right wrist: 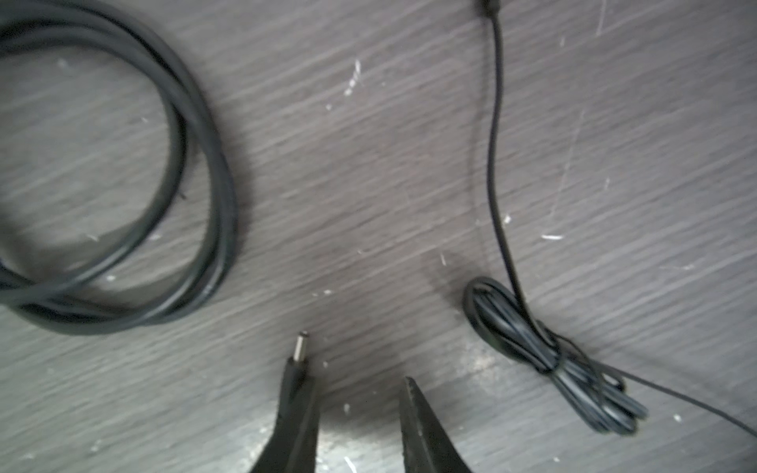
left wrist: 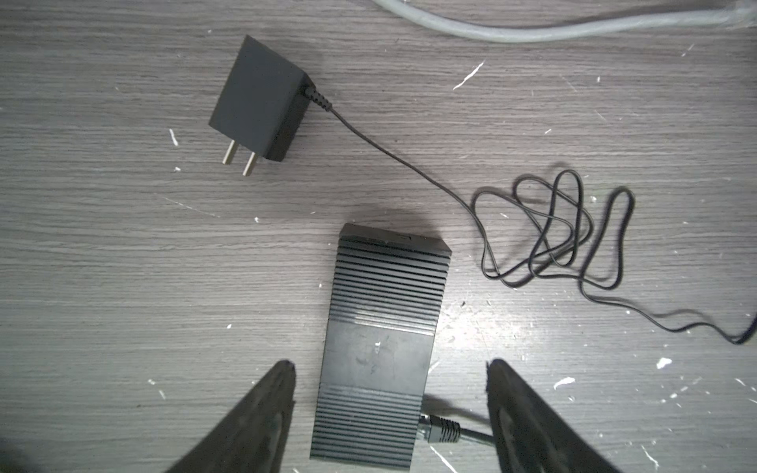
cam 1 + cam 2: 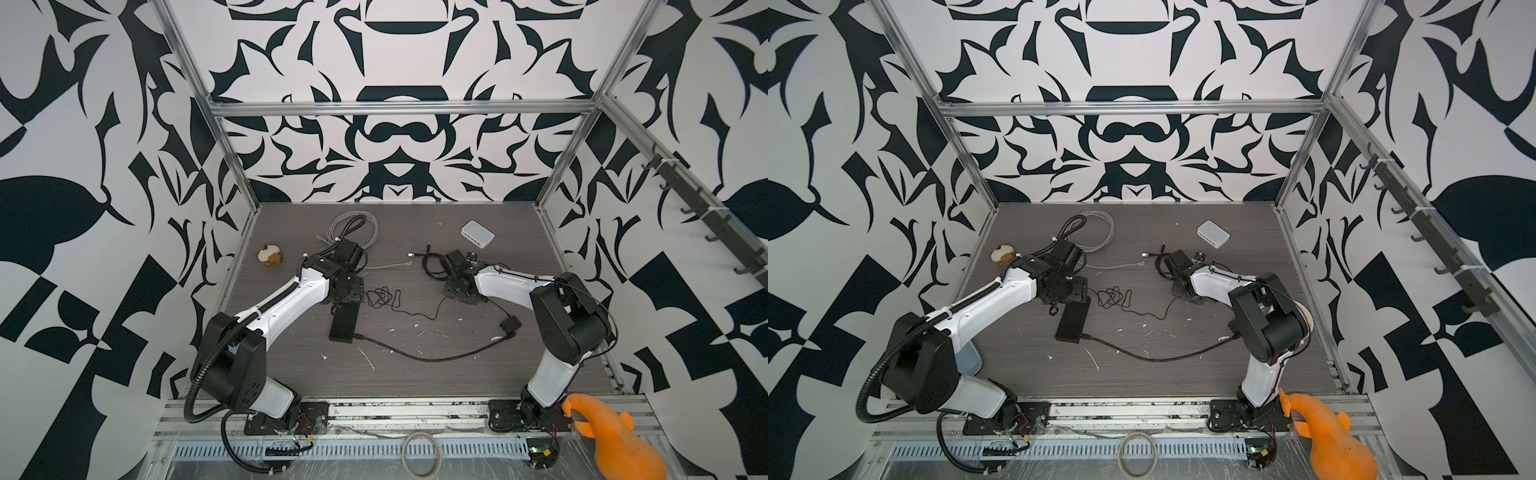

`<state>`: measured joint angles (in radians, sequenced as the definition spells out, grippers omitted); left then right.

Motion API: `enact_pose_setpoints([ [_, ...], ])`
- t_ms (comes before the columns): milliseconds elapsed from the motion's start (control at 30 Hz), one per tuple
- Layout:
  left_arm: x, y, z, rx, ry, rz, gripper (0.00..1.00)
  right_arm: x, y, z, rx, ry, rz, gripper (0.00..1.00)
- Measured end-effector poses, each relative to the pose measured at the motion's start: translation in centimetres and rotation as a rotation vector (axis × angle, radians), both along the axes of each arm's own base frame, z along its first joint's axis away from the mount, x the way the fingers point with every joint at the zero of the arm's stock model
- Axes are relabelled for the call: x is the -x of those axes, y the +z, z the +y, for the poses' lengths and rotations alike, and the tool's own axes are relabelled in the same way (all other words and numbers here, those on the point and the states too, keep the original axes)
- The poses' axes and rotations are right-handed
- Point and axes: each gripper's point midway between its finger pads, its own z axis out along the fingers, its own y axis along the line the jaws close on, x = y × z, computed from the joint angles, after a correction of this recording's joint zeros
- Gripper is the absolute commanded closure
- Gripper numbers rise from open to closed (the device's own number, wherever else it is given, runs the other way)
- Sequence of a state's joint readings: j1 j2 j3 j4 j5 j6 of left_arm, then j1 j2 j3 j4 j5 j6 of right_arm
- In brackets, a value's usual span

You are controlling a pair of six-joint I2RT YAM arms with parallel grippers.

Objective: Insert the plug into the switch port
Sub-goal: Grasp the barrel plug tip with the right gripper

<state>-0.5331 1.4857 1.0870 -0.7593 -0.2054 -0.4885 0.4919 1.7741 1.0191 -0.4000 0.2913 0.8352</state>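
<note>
Plug (image 1: 296,365) by part-open R jaws, unclamped; L jaws wide astride black box (image 2: 379,319); switch (image 3: 478,233) top-views only.

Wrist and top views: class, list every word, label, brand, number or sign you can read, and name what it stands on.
No text can be read anywhere.
Black ribbed box: faint mark by one edge, too small to read.
Black wall adapter: no print showing.
White switch: too small to tell.
Barrel plug: blurred, no marking seen.
</note>
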Motion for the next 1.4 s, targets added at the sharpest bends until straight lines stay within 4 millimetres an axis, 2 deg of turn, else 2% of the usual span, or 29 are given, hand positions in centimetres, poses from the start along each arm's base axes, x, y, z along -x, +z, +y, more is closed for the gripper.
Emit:
enact_pose_setpoints([
  [167,0.1,0.0,0.0,-0.004,-0.017,0.005,0.24,0.1,1.0,0.9,0.006,0.018,-0.018,0.65],
  [333,0.2,-0.2,-0.1,-0.002,-0.024,0.011,0.24,-0.6,2.2,2.2,-0.011,0.037,-0.049,0.65],
  [533,0.2,-0.3,-0.1,-0.004,-0.025,0.015,0.24,-0.4,0.9,2.2,0.005,0.04,-0.019,0.66],
  [667,0.2,-0.3,-0.1,-0.005,-0.025,0.015,0.24,-0.3,-0.3,2.1,0.022,0.038,0.004,0.75],
  [967,0.9,-0.6,0.3,-0.032,-0.06,0.041,0.24,-1.0,-0.3,2.4,0.016,0.048,-0.015,0.96],
  [1200,2.1,-0.6,0.3,-0.034,-0.095,0.096,0.22,-1.3,-0.2,2.4,0.031,0.113,-0.052,1.0],
  [1400,3.0,-1.5,0.1,-0.009,-0.082,0.141,0.21,-1.1,0.3,2.7,0.033,0.198,-0.066,1.0],
])
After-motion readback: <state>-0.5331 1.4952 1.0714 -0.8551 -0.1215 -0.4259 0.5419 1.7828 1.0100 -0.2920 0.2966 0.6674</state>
